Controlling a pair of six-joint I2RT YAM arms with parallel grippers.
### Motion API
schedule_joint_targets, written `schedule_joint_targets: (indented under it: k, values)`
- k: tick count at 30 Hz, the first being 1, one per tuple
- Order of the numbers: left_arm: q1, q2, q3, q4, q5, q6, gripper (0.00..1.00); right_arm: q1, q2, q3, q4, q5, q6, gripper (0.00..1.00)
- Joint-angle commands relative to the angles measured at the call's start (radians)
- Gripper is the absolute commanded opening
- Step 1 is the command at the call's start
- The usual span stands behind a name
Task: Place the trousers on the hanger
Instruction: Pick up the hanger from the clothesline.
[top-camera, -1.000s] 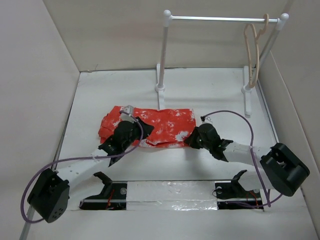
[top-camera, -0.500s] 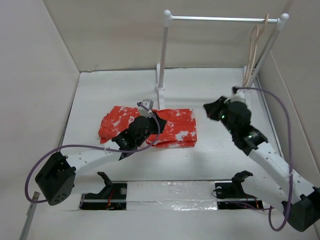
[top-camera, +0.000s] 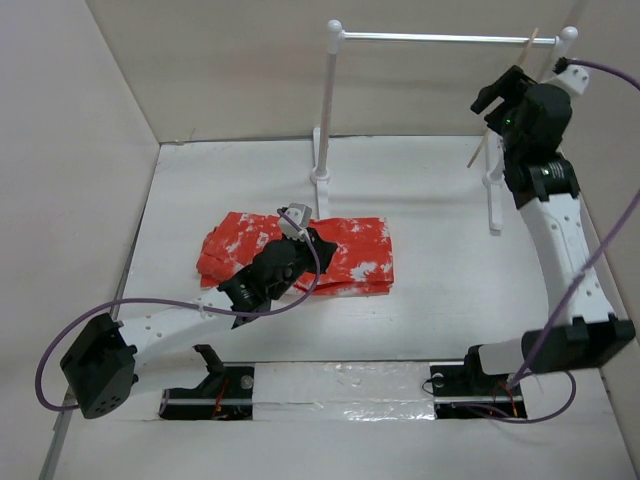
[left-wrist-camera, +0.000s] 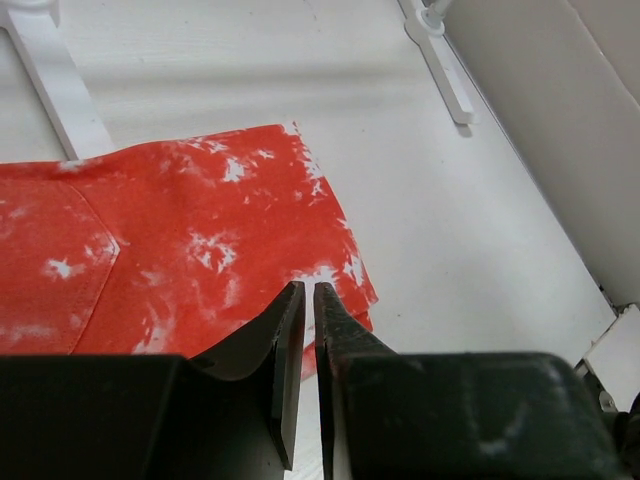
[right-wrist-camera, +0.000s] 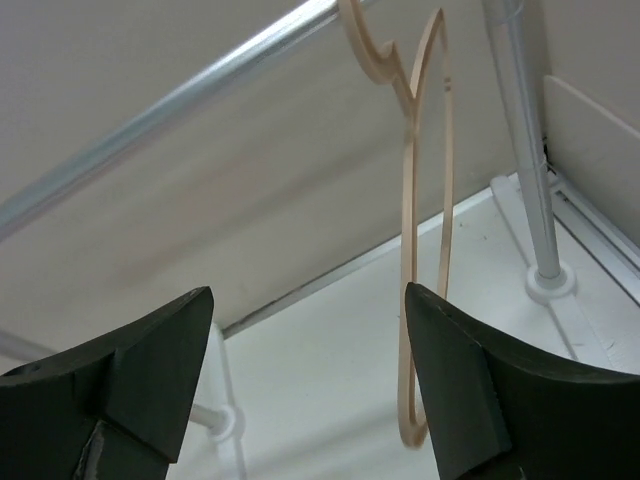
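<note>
A white table (top-camera: 440, 220) boxed in by plain pale walls (top-camera: 230, 70) held everything. Nearest, the left gripper (left-wrist-camera: 308, 291) lay low over the trousers' (top-camera: 345, 250) near edge, its black fingers drawn together to a thin slit with no cloth visible between them. The trousers lay folded flat in the middle of the table, a soft orange-red rectangle blotched with white, limp and thin at the edges.

Farther back and high on the right, the right gripper (right-wrist-camera: 305, 290) hung with its fingers spread wide, holding nothing. The hanger (right-wrist-camera: 407, 220), a thin, stiff beige loop, hung by its hook on the rack's (top-camera: 430, 38) shiny metal rail, seen nearly edge-on and close by the gripper's right finger. The rack's white posts stood on flat feet near the back wall.

The step in hand looked to be fetching the hanger; the trousers were not yet on it. To do it well, the gripper would likely need to centre the slim frame between its fingers, since the frame sat off to one side. It should close firmly on so narrow and smooth a strip, then lift the hook clear of the rail before drawing away, so that the light rack is not tugged.
</note>
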Motion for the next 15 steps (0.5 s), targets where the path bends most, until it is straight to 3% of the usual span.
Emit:
schedule_joint_targets:
  k: [1, 4, 9, 11, 15]
  values:
    - [0.000, -0.015, -0.003, 0.039, 0.000, 0.022, 0.07, 0.000, 0.159, 0.118, -0.172, 0.061, -0.060, 0.81]
    - [0.000, -0.023, -0.003, 0.028, -0.015, 0.021, 0.08, -0.010, 0.228, 0.151, -0.228, 0.152, -0.039, 0.70]
    - [0.000, -0.032, -0.011, 0.037, -0.023, 0.022, 0.09, -0.029, 0.170, -0.004, -0.102, 0.129, -0.034, 0.50]
    - [0.000, -0.028, -0.003, 0.030, -0.035, 0.027, 0.09, -0.029, 0.160, -0.027, -0.103, 0.117, -0.036, 0.48]
    - [0.000, -0.022, -0.002, 0.030, -0.035, 0.024, 0.09, -0.029, 0.170, -0.021, -0.119, 0.136, -0.054, 0.55]
